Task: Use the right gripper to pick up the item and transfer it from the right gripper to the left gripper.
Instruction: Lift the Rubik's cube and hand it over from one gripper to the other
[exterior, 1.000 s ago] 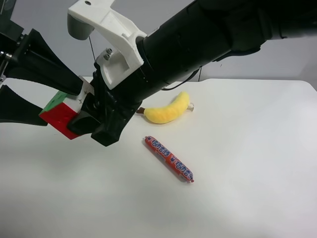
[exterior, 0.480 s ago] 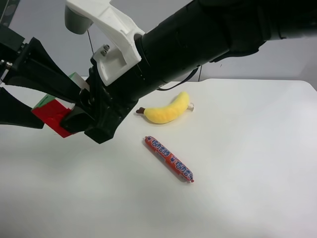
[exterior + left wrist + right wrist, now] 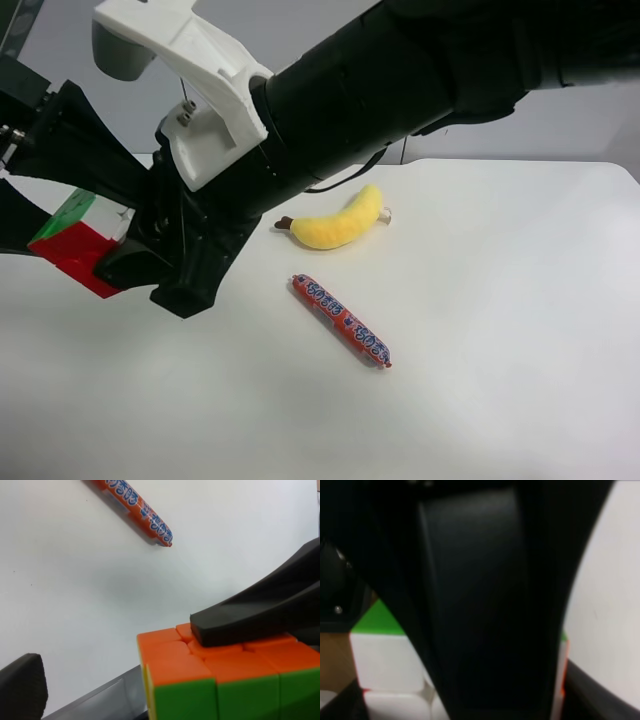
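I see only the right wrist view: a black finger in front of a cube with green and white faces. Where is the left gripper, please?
Observer: The small red, white and green puzzle cube, held by the right gripper, is between the flat black fingers of the left gripper.
Operator: Are these fingers closed on it?
Observer: No, they stand open; the left wrist view shows one finger apart from the cube.
Operator: What lies on the table?
Observer: A yellow plush banana and a long orange-red sausage stick lie on the white table, away from the cube.
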